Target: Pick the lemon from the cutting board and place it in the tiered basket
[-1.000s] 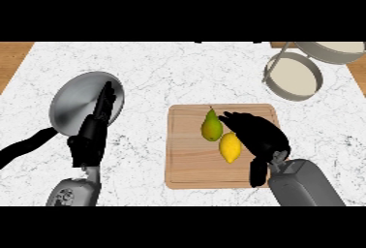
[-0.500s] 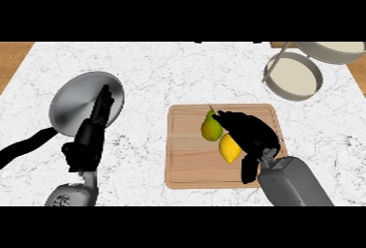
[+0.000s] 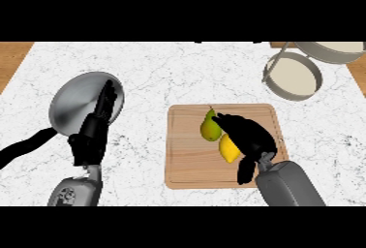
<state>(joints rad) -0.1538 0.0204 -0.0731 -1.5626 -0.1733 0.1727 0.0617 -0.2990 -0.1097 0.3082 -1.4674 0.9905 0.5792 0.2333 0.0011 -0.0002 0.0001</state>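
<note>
As the right hand (image 3: 248,136) arches over the board (image 3: 187,164), its fingers curl down beside the lemon (image 3: 228,148) — whether they have closed on the fruit cannot be told. Lemon lies mid-board, just beside a pear (image 3: 208,128). Left hand (image 3: 95,130) rests open, fingers straight, over the pan (image 3: 75,104). A clean pick likely means wrapping the lemon alone, clear of the pear, before lifting toward the basket (image 3: 293,75) — well apart, top right.

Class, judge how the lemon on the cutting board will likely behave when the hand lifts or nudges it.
The lemon looks rounded and oval, so it would probably roll if nudged. Its smooth skin may slip. It touches the pear, which might shift too.
</note>
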